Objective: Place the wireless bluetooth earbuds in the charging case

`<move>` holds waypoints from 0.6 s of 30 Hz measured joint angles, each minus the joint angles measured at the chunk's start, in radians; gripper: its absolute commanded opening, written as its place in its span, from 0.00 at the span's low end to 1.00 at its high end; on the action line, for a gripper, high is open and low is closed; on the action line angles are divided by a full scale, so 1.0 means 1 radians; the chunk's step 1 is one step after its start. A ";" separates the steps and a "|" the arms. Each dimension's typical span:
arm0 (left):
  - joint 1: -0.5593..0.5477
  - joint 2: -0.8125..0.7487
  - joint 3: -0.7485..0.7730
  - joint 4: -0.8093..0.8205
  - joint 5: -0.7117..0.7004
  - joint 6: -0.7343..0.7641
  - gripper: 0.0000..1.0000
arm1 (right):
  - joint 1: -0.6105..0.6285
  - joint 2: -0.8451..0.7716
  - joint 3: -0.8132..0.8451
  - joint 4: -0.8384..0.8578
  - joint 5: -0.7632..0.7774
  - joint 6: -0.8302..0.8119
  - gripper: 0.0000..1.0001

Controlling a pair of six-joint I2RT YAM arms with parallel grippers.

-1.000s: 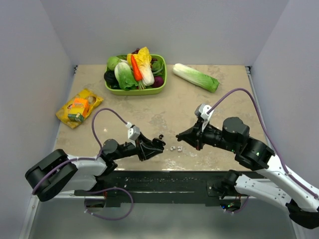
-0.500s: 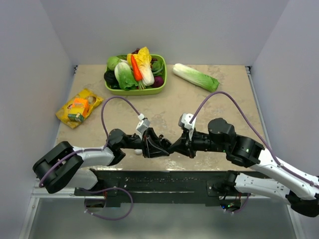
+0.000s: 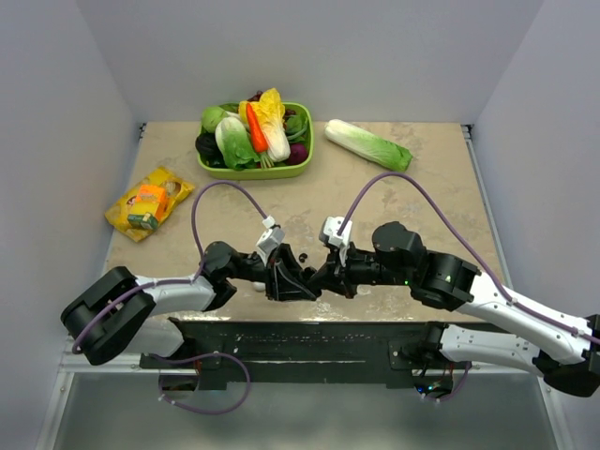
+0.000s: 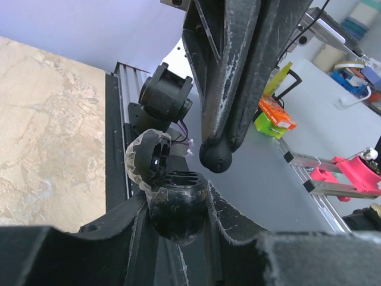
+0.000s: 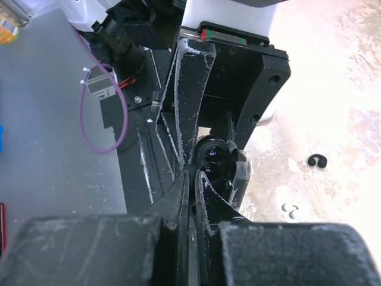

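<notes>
Charging case (image 4: 178, 215) sits at the lower centre of the left wrist view, clamped between the fingers of the left gripper (image 4: 177, 199). It looks dark and glossy there, and its hinged lid (image 4: 146, 162) stands swung open to the left, baring the wells inside. The right gripper (image 5: 191, 174) points down at it from the top of that view, its two fingers pressed together. A small round black knob sits at its tip, just over the open wells; what that knob is, and whether it touches the case, cannot be told. In the top view both grippers meet tip to tip at the lower centre, near the bottom edge of the table (image 3: 412, 197). One of the wireless bluetooth earbuds (image 5: 290, 208), a dark C-shaped piece, lies on the table at the lower right of the right wrist view, apart from the case, with two tiny white pieces below it
</notes>
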 measured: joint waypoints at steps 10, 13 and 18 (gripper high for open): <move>-0.004 -0.003 0.000 0.000 0.013 0.000 0.00 | 0.008 0.003 0.000 0.016 0.060 0.000 0.00; -0.005 -0.003 0.000 0.000 0.014 0.002 0.00 | 0.009 0.012 0.000 0.018 0.063 0.000 0.00; -0.005 -0.003 0.000 0.000 0.016 0.006 0.00 | 0.016 0.026 0.000 0.021 0.065 0.000 0.00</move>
